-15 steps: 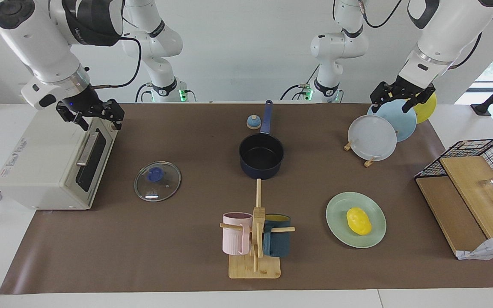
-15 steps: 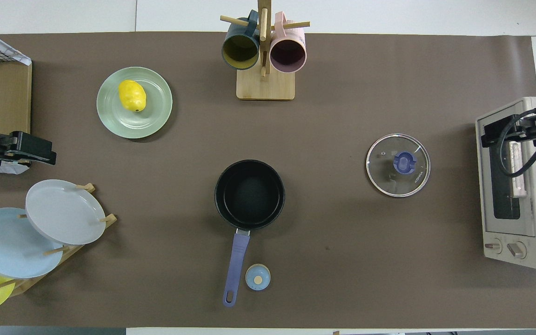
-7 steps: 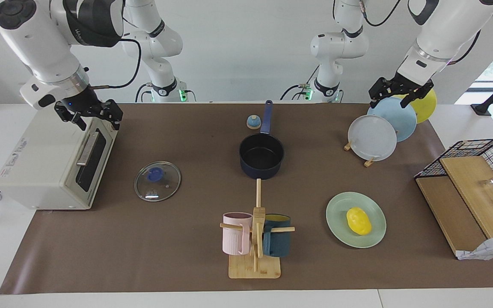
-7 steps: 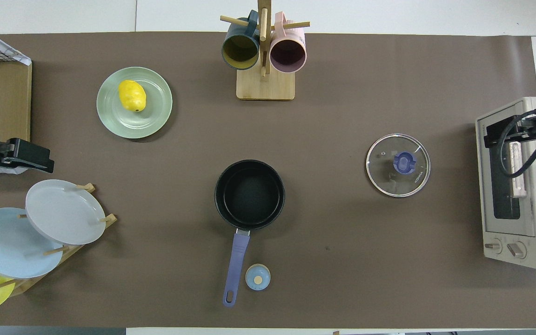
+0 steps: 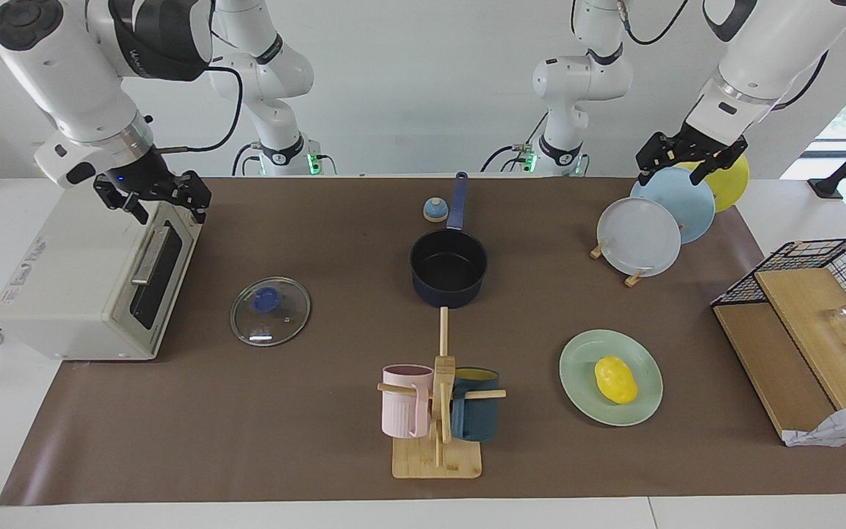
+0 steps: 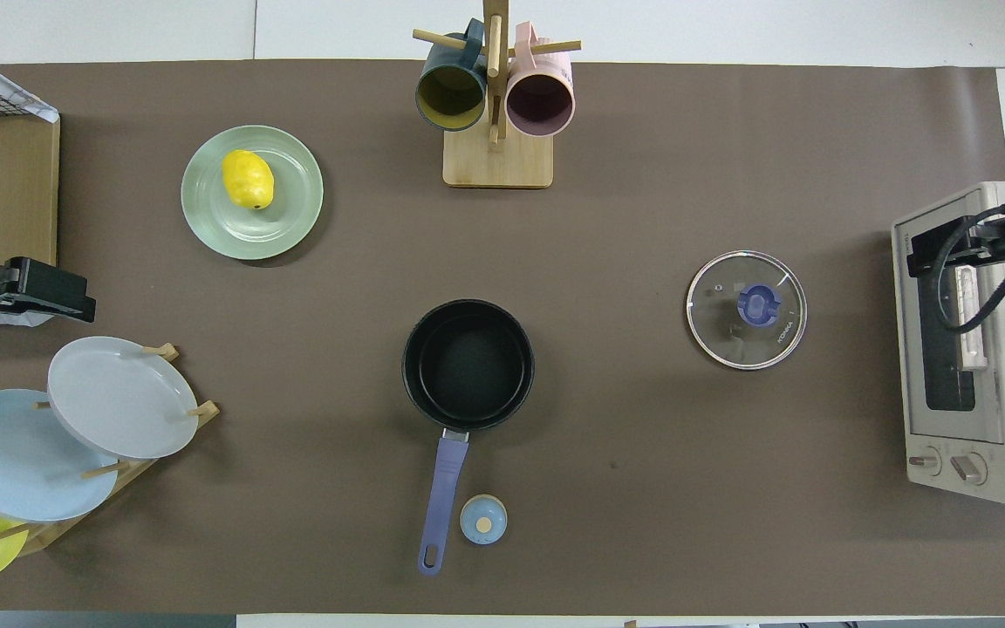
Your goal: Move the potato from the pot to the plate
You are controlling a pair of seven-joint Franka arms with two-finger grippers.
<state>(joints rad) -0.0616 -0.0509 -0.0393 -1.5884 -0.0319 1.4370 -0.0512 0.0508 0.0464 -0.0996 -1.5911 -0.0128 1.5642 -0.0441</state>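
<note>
1. The right gripper hangs over the top front edge of the cream-white toaster oven, fingers spread apart and empty.
2. A round glass lid with a blue knob lies flat on the brown table mat, beside the oven.
3. The small dark navy saucepan with a long blue handle sits mid-table, its black inside bare, handle pointing toward the robots.
4. A wooden mug stand carries a pink mug and a dark blue mug, farther from the robots than the saucepan.
5. The smooth bright yellow potato rests on the round pale mint-green plate, toward the left arm's end.
6. The left gripper hovers over the wooden rack of upright plates, fingers apart, holding nothing.
</note>
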